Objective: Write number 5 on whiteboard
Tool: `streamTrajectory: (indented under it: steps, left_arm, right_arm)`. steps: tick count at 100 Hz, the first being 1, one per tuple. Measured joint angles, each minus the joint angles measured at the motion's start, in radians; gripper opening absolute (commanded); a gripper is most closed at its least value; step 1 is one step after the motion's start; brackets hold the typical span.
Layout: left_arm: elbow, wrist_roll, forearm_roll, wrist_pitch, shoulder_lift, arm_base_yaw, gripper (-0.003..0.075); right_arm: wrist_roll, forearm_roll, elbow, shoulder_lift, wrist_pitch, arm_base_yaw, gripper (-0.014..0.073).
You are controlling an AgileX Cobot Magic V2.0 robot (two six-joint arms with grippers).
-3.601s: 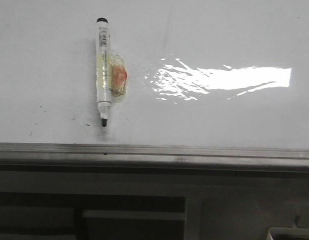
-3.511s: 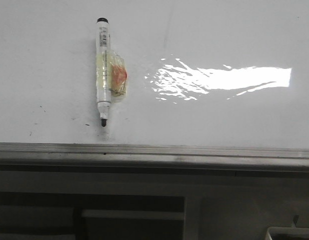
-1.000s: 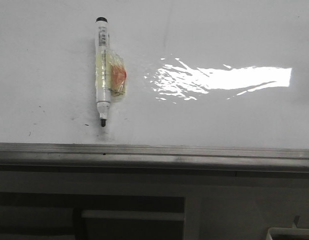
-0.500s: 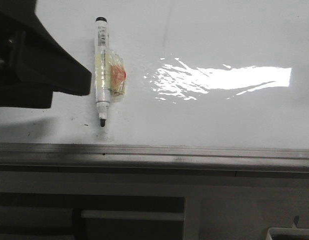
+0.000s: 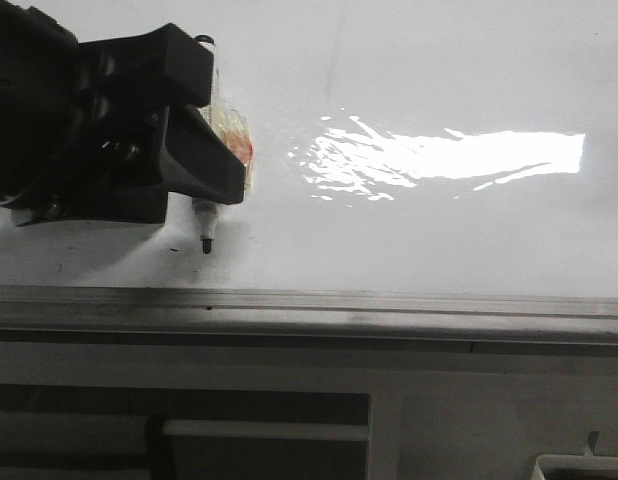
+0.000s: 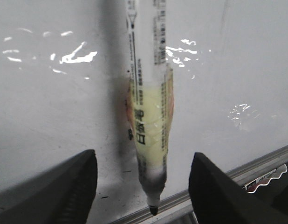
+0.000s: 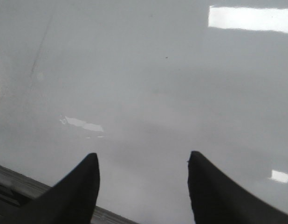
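One glossy whiteboard fills most of the front view, flat and white with faint dark specks, a bright band of glare to the right of the marker, and a grey aluminium edge strip along its near side; grey cabinet panels lie below that strip. No number 5 shows on it. Left of the marker, the black, blocky left gripper now covers the board's upper left corner and most of the marker's barrel, where half a second ago it stood clear to the marker's left. Its jaws stand apart on either side of the marker, not touching it. The marker is a pale cylinder with printed text, a yellowish wrapping and a dark tip pointing toward the edge strip. The right gripper hangs over bare board, jaws spread, holding nothing.
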Motion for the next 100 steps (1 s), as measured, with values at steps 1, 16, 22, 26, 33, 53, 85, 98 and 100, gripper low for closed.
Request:
streamTrajectory:
  steps: [1,16,22,26,33,53,85,98,100]
  left_arm:
    - [0.001,0.000,0.000,-0.002,-0.001,0.000,0.0371]
    - [-0.005,0.000,-0.023,-0.004,0.018,-0.002,0.0240]
    - [-0.005,0.000,-0.024,-0.004,0.025,-0.002,0.0158]
    - [-0.005,0.000,-0.027,-0.004,0.027,-0.002,0.0086]
    - [-0.005,0.000,-0.028,0.006,0.032,-0.002,-0.0020]
    - [-0.005,0.000,0.015,0.087,0.029,-0.002,-0.0020]
    - [-0.003,0.019,0.331,0.289,-0.088,-0.002,-0.0020]
    - [-0.016,0.134,0.453,0.395,-0.133,-0.002,-0.0020]
    - [-0.020,0.161,0.463,0.407,-0.139,-0.002,-0.0020]
  right_arm:
    - [0.000,0.000,0.000,0.000,0.000,0.000,0.0377]
    - [0.000,0.000,0.000,0.000,-0.002,0.000,0.0377]
    - [0.000,0.000,0.000,0.000,-0.002,0.000,0.0377]
    - [0.000,0.000,0.000,0.000,-0.002,0.000,0.0377]
    - [0.000,0.000,0.000,0.000,-0.002,0.000,0.0377]
    - [0.000,0.000,0.000,0.000,0.020,0.002,0.0377]
    - [0.000,0.031,-0.011,0.000,0.080,0.132,0.0377]
    - [-0.007,0.047,-0.011,0.029,0.078,0.257,0.0377]
    - [-0.008,0.047,-0.011,0.038,0.072,0.280,0.0377]
